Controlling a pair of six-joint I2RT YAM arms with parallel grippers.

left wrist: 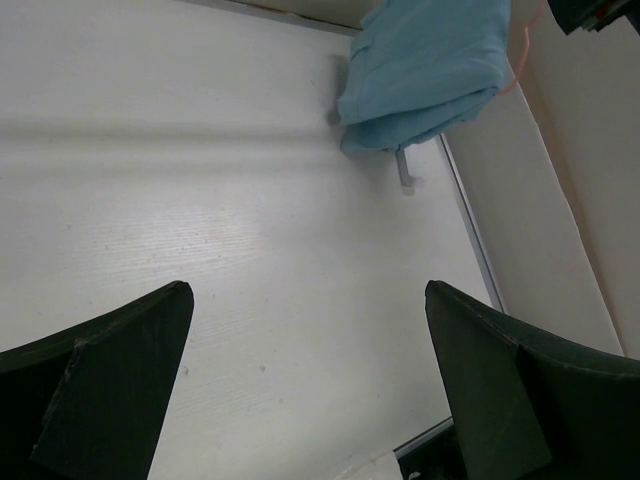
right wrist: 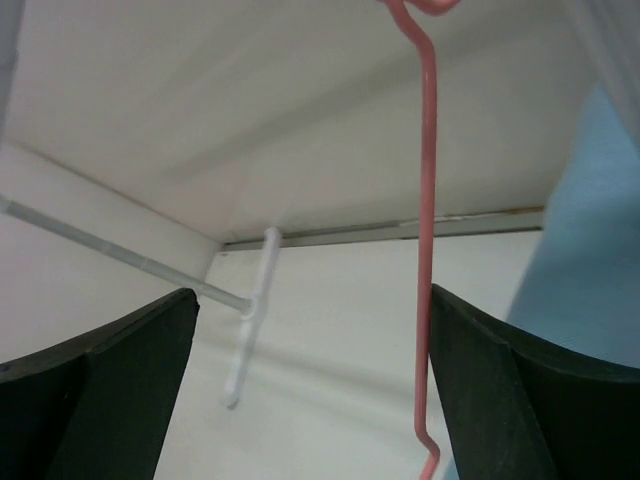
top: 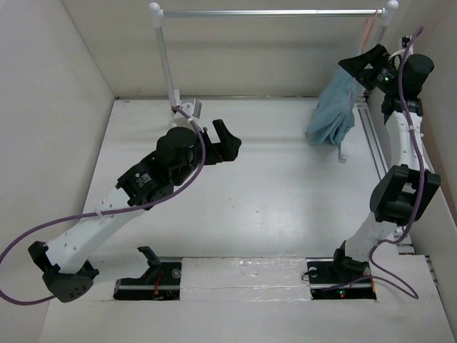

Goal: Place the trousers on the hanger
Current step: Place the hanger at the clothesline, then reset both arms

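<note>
One tabletop [top: 271, 214]: white; both arms bolted at its near edge.
Rail [top: 271, 12]: silver, spanning the far side on white-knobbed posts.
Trousers [top: 332, 114]: light blue, hanging bunched near the rail's right end, just beside the right hand.
Left hand [left wrist: 305, 295]: fingers spread wide, empty, over bare tabletop, well apart from the trousers.
Right hand [right wrist: 310, 300]: fingers spread wide, gripping nothing; hanger wire stands between them.
Hanger [right wrist: 427, 250]: thin pink wire, upright, just beside the trousers.

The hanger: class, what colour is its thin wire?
Pink-red. The hanger shows best in the right wrist view.
</note>
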